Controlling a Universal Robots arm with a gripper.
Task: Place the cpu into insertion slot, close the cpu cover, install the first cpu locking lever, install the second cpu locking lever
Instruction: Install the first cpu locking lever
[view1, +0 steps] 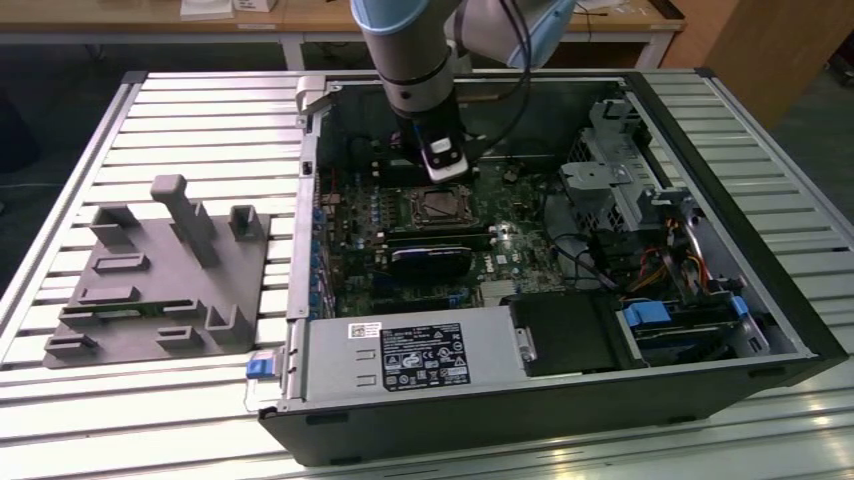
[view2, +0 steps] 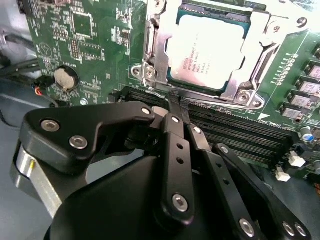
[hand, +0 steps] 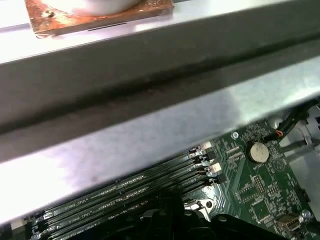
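arm (view1: 414, 60) stands near-vertical, reaching down into the open computer case (view1: 534, 425). gripper (view2: 173, 97) fingers pressed together, nothing seen between them. tips at the far edge of the cpu cover (view2: 154, 47). cover lies flat over the seated cpu (view2: 207, 50). memory slots (view2: 240, 132) just beside the cover, under the fingers. coin battery (view2: 65, 78) near the cover. grey fixture (view1: 154, 275) well apart, outside the case.

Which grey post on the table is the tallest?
The post at the far middle of the grey stand; it rises well above the stubby ones beside it.
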